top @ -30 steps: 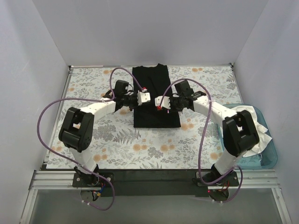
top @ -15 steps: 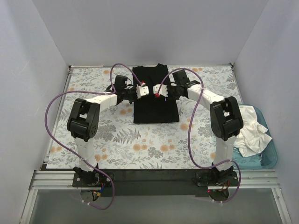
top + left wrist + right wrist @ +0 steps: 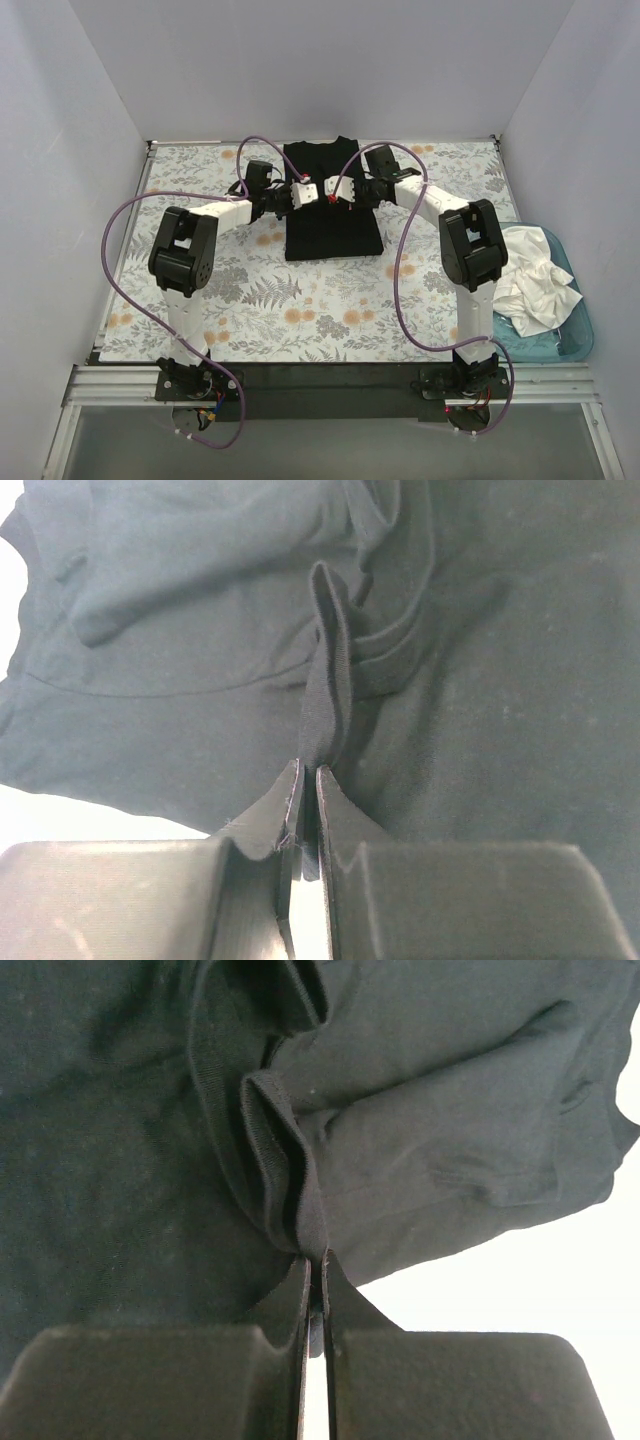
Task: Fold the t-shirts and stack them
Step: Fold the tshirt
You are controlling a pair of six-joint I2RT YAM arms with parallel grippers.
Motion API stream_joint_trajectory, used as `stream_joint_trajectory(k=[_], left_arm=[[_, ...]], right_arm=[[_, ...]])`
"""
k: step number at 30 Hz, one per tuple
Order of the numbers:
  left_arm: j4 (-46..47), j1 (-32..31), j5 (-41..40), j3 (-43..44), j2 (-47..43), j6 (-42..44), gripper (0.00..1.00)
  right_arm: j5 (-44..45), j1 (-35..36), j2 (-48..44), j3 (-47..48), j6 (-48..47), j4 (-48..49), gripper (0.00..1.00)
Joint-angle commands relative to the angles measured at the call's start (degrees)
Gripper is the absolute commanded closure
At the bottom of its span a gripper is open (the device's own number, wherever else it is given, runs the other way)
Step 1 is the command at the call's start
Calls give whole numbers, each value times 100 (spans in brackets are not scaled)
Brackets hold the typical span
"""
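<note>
The black t-shirt [image 3: 334, 222] lies at the middle back of the floral sheet, folded into a tall narrow shape. My left gripper [image 3: 308, 191] and right gripper [image 3: 333, 192] hover close together over its upper middle. Each is shut on a pinched ridge of black cloth, seen in the left wrist view [image 3: 326, 680] and in the right wrist view [image 3: 283, 1175]. The left gripper [image 3: 308, 772] and right gripper [image 3: 316, 1258] have their jaws pressed together on the fabric. White t-shirts [image 3: 536, 272] lie crumpled in the tub at the right.
The grey-and-orange floral sheet [image 3: 250, 310] covers the table. A teal plastic tub [image 3: 578, 340] stands at the right edge beside the right arm. White walls close in the back and both sides. Purple cables loop over both arms.
Both grippers have carried the pinched black cloth away from me, from the shirt's middle toward its upper part, and have drawn closer together. The shirt's near edge has moved back.
</note>
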Motion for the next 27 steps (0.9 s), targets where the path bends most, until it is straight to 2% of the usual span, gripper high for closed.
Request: stream_joint_trajectory(k=[1, 4, 5, 6, 7, 8, 9, 10, 11, 14, 20, 25, 27], left_arm=[[93, 44, -13, 171, -56, 110, 100], [93, 44, -30, 144, -47, 136, 100], [93, 44, -48, 127, -47, 163, 100], [93, 44, -91, 135, -38, 145, 96], [93, 44, -161, 162, -21, 110, 90], [101, 44, -197, 179, -29, 23, 82], [93, 53, -223, 214, -47, -4, 77], [101, 53, -285, 223, -117, -30, 74], [101, 53, -303, 232, -170, -48, 67], [101, 88, -364, 223, -459, -197, 66], [-240, 272, -347, 180, -1170, -1014, 55], [-575, 308, -75, -347, -1699, -1733, 56], [-689, 290, 354, -680, -1996, -1806, 56]], right_arm=[[-4, -12, 79, 273, -109, 153, 99], [5, -21, 97, 256, -126, 153, 99], [57, -4, 106, 256, -109, 153, 91], [84, -3, 106, 238, -109, 153, 82], [119, -3, 106, 238, -48, 162, 70], [172, -3, 80, 247, -12, 162, 64], [190, -3, 53, 247, 14, 162, 52], [207, -12, 10, 256, 58, 162, 49], [225, -3, -87, 264, 76, 162, 48], [260, -30, -350, 352, 172, 153, 48], [173, -196, -1080, 89, 497, -232, 47], [-55, -267, -1616, -482, 963, -558, 50], [-284, -267, -1748, -658, 1112, -944, 52]])
